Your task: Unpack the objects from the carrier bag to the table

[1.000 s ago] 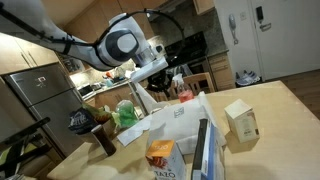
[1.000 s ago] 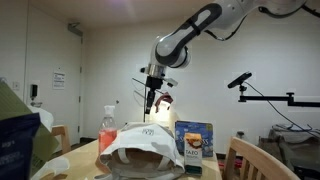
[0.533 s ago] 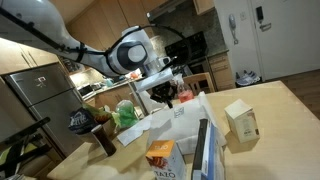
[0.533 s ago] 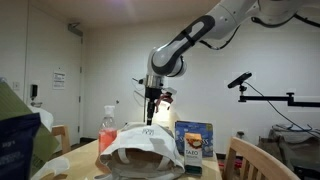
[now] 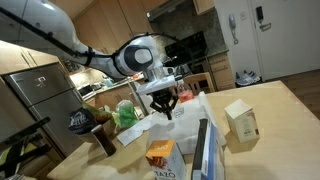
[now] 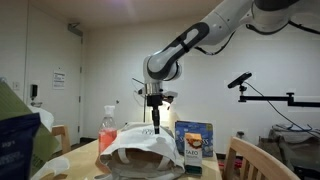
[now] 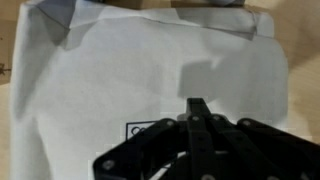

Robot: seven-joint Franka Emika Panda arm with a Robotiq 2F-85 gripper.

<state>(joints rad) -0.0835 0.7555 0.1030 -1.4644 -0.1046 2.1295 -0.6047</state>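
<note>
Atop the light-wood surface (image 5: 285,120), smooth and pale tan, largest item first:
- Carrier bag (image 5: 187,122): low and wide, whitish, crinkly, with creased flat panels. The wrist view shows small dark print on its side (image 7: 130,70).
- Blue-and-white package (image 5: 205,150): flat, standing on edge just beside the bag.
- Tan cardboard box (image 5: 240,120): a plain cuboid, apart from the bag.
- Green leafy bundle (image 5: 127,113): ruffled, on the bag's far side.
- Orange carton (image 5: 160,155): small, at the near edge.

Room: wood cabinets (image 5: 110,20) and a steel refrigerator (image 5: 35,95) behind in an exterior view. Another exterior view shows a plain white wall (image 6: 100,40).

End effector (image 5: 167,112): black, pointing down, fingers pinched together with nothing between them. It hangs right over the bag's upper panel. In the wrist view its tips (image 7: 197,103) sit above the print. Contact with the bag: cannot tell.
</note>
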